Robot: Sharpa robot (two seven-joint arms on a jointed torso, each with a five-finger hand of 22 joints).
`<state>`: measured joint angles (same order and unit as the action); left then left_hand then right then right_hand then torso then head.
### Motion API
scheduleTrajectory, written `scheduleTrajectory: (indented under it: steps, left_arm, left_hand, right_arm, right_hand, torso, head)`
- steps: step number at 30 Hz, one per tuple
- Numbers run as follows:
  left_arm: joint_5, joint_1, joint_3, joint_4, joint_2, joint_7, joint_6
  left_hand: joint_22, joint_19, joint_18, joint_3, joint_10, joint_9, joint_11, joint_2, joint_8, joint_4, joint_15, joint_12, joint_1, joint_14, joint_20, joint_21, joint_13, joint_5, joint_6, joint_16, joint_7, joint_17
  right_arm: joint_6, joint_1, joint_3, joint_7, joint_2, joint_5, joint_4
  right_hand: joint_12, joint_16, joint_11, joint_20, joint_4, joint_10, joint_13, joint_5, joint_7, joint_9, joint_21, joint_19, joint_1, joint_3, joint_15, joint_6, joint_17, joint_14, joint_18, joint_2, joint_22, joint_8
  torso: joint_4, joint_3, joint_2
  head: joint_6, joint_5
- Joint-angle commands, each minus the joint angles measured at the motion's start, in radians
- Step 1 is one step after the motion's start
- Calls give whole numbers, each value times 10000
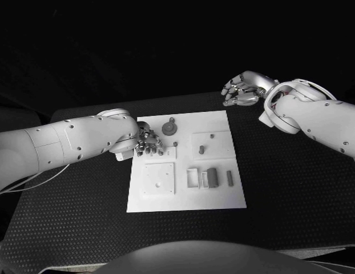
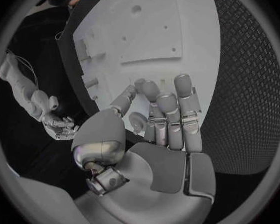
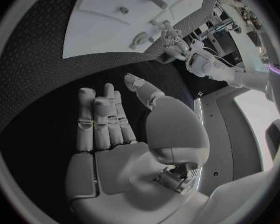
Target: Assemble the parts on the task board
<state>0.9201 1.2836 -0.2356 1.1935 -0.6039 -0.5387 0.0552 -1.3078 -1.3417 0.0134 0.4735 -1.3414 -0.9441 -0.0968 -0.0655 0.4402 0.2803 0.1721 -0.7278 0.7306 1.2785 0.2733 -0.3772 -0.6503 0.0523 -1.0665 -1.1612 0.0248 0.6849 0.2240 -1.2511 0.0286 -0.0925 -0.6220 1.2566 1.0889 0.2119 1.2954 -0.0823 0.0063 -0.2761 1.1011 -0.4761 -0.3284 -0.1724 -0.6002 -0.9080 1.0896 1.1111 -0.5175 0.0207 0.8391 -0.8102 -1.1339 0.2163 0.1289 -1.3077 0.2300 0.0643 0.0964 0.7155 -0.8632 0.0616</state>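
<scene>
The white task board (image 1: 186,197) lies in the middle of the black table. On it, a grey round part with a peg (image 1: 170,128) stands at the far end. A small peg (image 1: 201,149) stands in a raised square, and grey blocks (image 1: 212,177) lie near the right edge. My left hand (image 1: 147,141) hovers at the board's left edge, fingers pointing down, with nothing seen in them. In the left wrist view the left hand (image 2: 168,117) reaches over the board (image 2: 152,30). My right hand (image 1: 243,89) hangs beyond the far right corner, palm bare (image 3: 105,129).
A raised square plate (image 1: 158,178) sits on the board's near left. Black mat (image 1: 301,194) stretches on both sides of the board. The right wrist view shows the board (image 3: 109,30), the round part (image 3: 140,39) and my left hand (image 3: 171,41).
</scene>
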Motion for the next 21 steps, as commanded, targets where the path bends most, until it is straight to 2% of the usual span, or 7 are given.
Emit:
scheduleTrajectory:
  steps: [1, 4, 8, 9, 10, 15, 21]
  left_arm:
    - [-477, 6, 59, 114, -88, 171, -28]
    - [-509, 11, 130, 255, -206, 296, -22]
    - [-510, 20, 446, 455, -367, 323, -96]
    - [-533, 29, 665, 500, -429, 320, -62]
    - [-560, 52, 750, 555, -482, 291, -90]
    - [-565, 366, 879, 519, -639, 216, -68]
    - [-532, 543, 890, -422, -439, 231, 99]
  left_hand:
    - [-180, 47, -94, -158, 87, -16, -10, -22, -77, 31, 203, -48, -164, -292, 28, -36, 17, -31, -996, -62, -234, -45]
    - [-178, 71, -91, -344, 109, -28, -10, -30, -103, 69, 204, -58, -268, -324, 31, -21, 34, -21, -990, -96, -234, -109]
    - [-161, 106, -89, -547, 140, -36, -4, 8, -146, 48, 199, -50, -453, -368, 29, 17, 69, -24, -978, -119, -229, -201]
    - [-157, 111, -88, -589, 147, -38, -3, 14, -155, 48, 199, -47, -489, -375, 30, 26, 78, -25, -974, -126, -227, -221]
    - [-155, 115, -87, -612, 149, -39, -3, 9, -161, 52, 198, -47, -505, -379, 30, 31, 82, -25, -973, -130, -227, -233]
    - [-145, 194, -93, -668, 235, -35, 26, 99, -235, 84, 175, -11, -420, -469, 17, 89, 127, -25, -900, -139, -196, -323]
    - [-135, 299, -115, -749, 342, -24, 79, 138, -327, 80, 122, 32, -364, -593, -8, 164, 177, -27, -813, -145, -144, -419]
  right_arm:
    - [-101, 2, 4, -77, -3, -21, -32]
    - [-121, 4, 4, -78, -6, -41, -86]
    - [-116, 5, 4, -78, -23, -51, -149]
    - [-126, 5, 4, -75, -22, -57, -165]
    - [-124, 5, 4, -75, -25, -60, -167]
    - [-141, 8, 4, -75, 5, -62, -228]
    - [-151, 14, 4, -76, 21, -77, -279]
  right_hand:
    - [-68, 26, -82, -59, -7, 122, -11, -61, -188, -13, -18, 18, -13, 57, 0, -130, 13, 74, 455, -77, -178, 54]
    - [-68, 27, -82, -59, -5, 123, -12, -61, -188, -13, -18, 18, -17, 58, 0, -130, 13, 74, 455, -77, -178, 54]
    - [-69, 27, -82, -59, -3, 123, -12, -61, -188, -13, -18, 19, -20, 59, 0, -130, 13, 74, 455, -77, -178, 54]
    - [-69, 27, -82, -59, -3, 123, -12, -61, -188, -13, -18, 19, -21, 59, 0, -130, 13, 74, 455, -77, -178, 55]
    - [-69, 28, -82, -59, -3, 124, -12, -62, -188, -13, -18, 19, -22, 59, 0, -130, 13, 74, 455, -78, -178, 55]
    - [-70, 28, -81, -59, -1, 125, -12, -62, -187, -14, -18, 20, -24, 58, 1, -128, 14, 73, 455, -81, -177, 56]
    - [-70, 30, -81, -59, 3, 127, -13, -63, -187, -14, -18, 21, -29, 59, 1, -127, 15, 73, 455, -85, -177, 57]
  torso:
    - [1, 5, -7]
    - [-2, -1, -8]
    - [-13, -11, -10]
    - [-15, -10, -8]
    - [-16, -7, -6]
    - [-12, 0, -4]
    - [2, 4, 4]
  head:
    - [24, -16]
    - [68, -16]
    - [125, -17]
    - [142, -21]
    - [145, -21]
    - [190, 10]
    - [243, 34]
